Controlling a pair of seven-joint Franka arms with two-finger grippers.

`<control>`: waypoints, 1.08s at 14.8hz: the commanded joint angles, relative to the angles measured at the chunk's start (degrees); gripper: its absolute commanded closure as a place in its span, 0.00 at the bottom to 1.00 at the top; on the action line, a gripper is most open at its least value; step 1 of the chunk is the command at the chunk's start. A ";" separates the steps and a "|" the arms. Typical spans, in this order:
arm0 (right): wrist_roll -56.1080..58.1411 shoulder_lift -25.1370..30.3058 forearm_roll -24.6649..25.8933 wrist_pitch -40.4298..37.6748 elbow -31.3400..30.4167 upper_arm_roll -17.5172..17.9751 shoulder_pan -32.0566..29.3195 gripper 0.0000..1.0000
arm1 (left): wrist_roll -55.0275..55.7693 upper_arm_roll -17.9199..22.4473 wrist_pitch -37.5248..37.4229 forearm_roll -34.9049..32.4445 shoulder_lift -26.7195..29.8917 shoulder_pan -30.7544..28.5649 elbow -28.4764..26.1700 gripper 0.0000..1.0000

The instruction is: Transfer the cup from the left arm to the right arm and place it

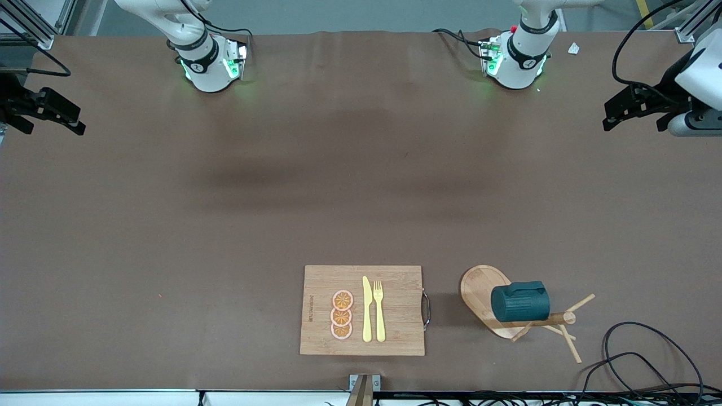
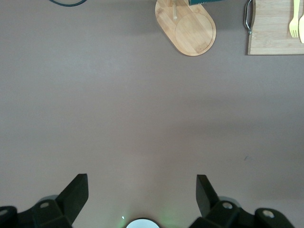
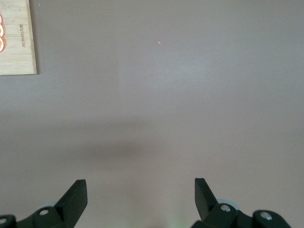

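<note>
The dark teal ribbed cup (image 1: 520, 301) hangs on its side on a wooden peg stand (image 1: 479, 287), near the table's front-camera edge toward the left arm's end. Only a sliver of the cup (image 2: 205, 1) shows in the left wrist view, above the stand's oval base (image 2: 190, 31). My left gripper (image 2: 142, 194) hangs open and empty high over bare table by its own base. My right gripper (image 3: 141, 197) is also open and empty over bare table. Both hands show in the front view.
A bamboo cutting board (image 1: 362, 310) with a yellow knife, a yellow fork and three orange slices lies beside the stand, toward the right arm's end. Black cables (image 1: 637, 349) loop near the stand. My black grippers hang at both table ends.
</note>
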State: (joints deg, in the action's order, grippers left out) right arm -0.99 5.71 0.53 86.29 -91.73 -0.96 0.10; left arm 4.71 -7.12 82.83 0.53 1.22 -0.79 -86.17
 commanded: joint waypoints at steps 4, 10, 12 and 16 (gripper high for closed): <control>-0.32 -0.62 -0.71 -0.69 1.11 -0.01 -0.19 0.00 | 13.28 -0.62 4.60 2.09 -8.68 0.96 8.39 0.00; -0.59 -0.70 -0.71 -0.69 1.20 -0.01 -0.02 0.00 | 34.72 -1.06 18.31 4.74 -14.30 2.81 7.86 0.00; -0.41 -0.70 -0.71 -0.77 1.20 -0.01 -0.02 0.00 | 42.37 -1.14 24.99 5.53 -15.89 3.42 5.15 0.00; -0.50 -0.70 -0.80 -0.77 1.20 0.08 0.25 0.00 | 61.60 -1.14 38.09 5.62 -17.82 4.39 0.13 0.00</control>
State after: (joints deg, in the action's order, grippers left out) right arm -0.99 5.56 0.48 86.29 -91.70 -0.92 0.16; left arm 58.06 -8.26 116.35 5.27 -16.59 3.17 -83.77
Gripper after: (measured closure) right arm 0.000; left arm 0.000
